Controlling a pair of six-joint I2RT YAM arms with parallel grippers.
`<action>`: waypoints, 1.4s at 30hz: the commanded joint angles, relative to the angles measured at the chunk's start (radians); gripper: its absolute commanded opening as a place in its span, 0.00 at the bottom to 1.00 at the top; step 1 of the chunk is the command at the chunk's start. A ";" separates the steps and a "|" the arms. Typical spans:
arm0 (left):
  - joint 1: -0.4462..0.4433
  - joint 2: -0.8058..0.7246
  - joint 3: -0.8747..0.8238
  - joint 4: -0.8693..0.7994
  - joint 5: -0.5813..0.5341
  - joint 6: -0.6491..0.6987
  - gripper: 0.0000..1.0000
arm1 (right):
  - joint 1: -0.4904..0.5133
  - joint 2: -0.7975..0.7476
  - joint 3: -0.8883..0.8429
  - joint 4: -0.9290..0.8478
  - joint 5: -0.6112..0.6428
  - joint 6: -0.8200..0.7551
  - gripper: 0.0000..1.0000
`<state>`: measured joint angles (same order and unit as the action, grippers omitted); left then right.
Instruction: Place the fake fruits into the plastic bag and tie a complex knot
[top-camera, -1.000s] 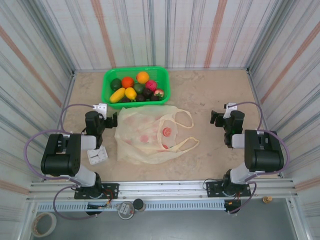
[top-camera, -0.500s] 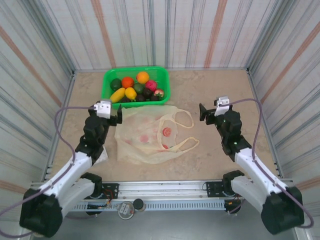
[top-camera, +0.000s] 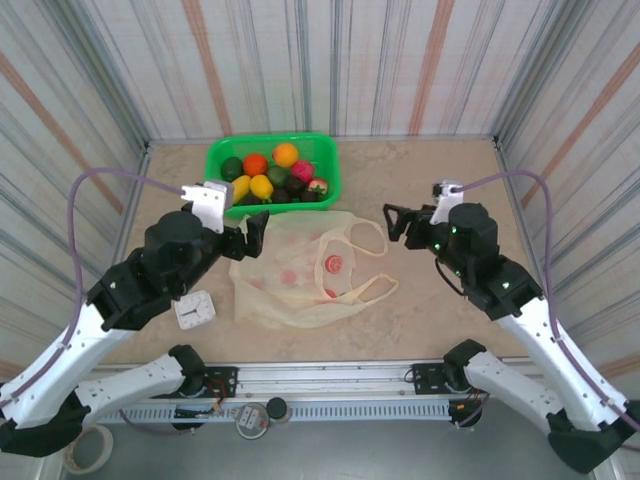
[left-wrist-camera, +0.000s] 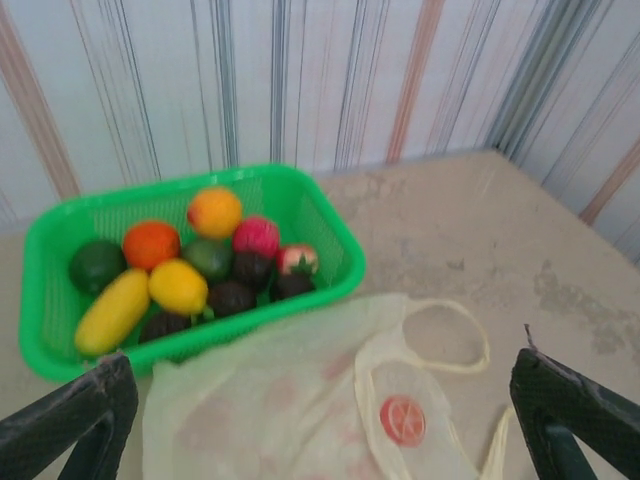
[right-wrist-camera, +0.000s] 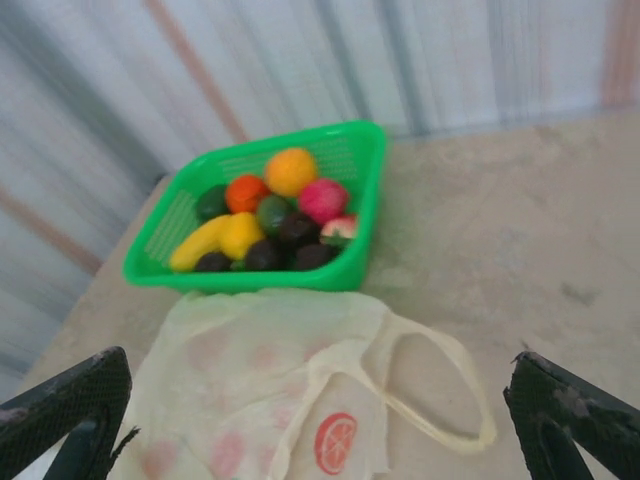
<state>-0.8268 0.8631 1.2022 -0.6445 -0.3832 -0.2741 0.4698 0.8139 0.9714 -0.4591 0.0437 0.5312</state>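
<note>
Top external view: the plastic bag (top-camera: 290, 280) lies flat on the table (top-camera: 440, 170) right between the two arms, with its loop handles (top-camera: 384, 240) pointing toward the right arm's side. The fake fruits (top-camera: 272, 178) are all piled in the green basket (top-camera: 215, 192), which sits just past the bag's far edge and over to the left. The left gripper (top-camera: 245, 233) hangs with jaws spread wide and nothing in them, at the bag's left corner, so it looks clearly nearer the basket. The right gripper (top-camera: 397, 225) is just as wide and empty, hanging beside the handles.

Left wrist view: the left gripper (left-wrist-camera: 322, 380) has both fingers splayed at the frame corners, the bag (left-wrist-camera: 260, 400) right below, and the fruits (left-wrist-camera: 190, 270) ahead and to the left beyond it in the basket (left-wrist-camera: 345, 245).

Right wrist view: same deal for the right gripper (right-wrist-camera: 318, 370), wide and empty. The bag (right-wrist-camera: 240, 360) sits underneath, and the fruits (right-wrist-camera: 265, 225) are ahead and off to the left in the basket (right-wrist-camera: 375, 190). I'd guess the left arm goes for the fruit and the right works the handles.
</note>
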 joint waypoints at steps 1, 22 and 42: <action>0.101 0.035 -0.011 -0.180 0.213 -0.133 0.99 | -0.156 0.083 -0.011 -0.231 -0.281 0.244 0.99; 0.080 0.061 -0.147 -0.041 0.198 0.007 0.98 | -0.012 0.320 -0.285 -0.087 -0.190 0.763 0.37; 0.094 0.013 -0.163 -0.030 0.214 -0.005 0.96 | 0.114 0.769 0.014 -0.220 -0.062 0.871 0.39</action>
<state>-0.7456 0.9020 1.0508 -0.6895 -0.1673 -0.2848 0.5724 1.5497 0.9478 -0.6510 -0.0765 1.3323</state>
